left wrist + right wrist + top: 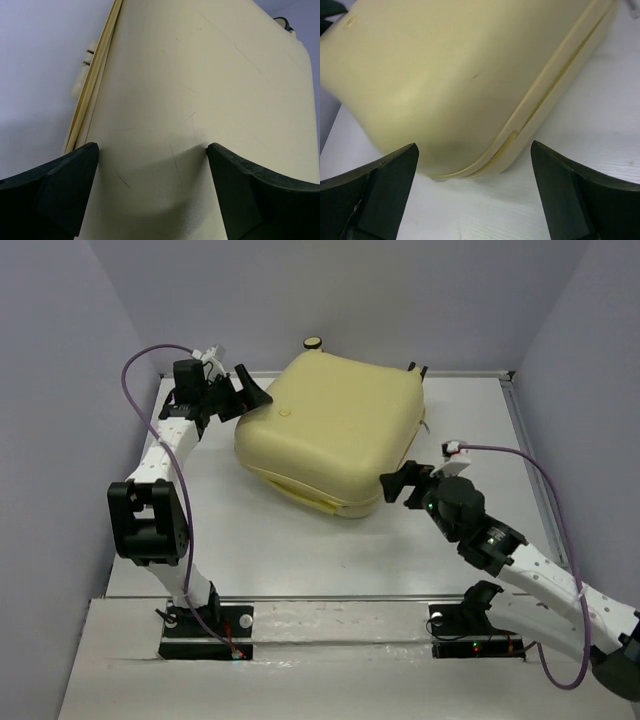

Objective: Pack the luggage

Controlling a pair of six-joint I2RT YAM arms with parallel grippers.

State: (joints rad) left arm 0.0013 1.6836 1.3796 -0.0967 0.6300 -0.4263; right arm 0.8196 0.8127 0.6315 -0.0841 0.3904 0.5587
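The luggage [330, 430], a pale yellow hard-shell suitcase, lies flat and closed in the middle of the table, one caster wheel [313, 342] showing at its far edge. My left gripper [250, 395] is open at its left side; in the left wrist view the luggage shell [200, 90] fills the space ahead of the left gripper [152, 146], very close, with nothing clamped. My right gripper [400, 485] is open just off the front-right corner. The right wrist view shows the right gripper [473, 145] facing the luggage's [445, 75] rounded corner and its closed seam [540, 95], with a gap of table between.
The white table [300, 550] has a raised rail [510, 375] along its back and right edges. Lavender walls close in on three sides. Purple cables [135, 375] loop off both arms. The arm bases [205, 635] are bolted at the near edge.
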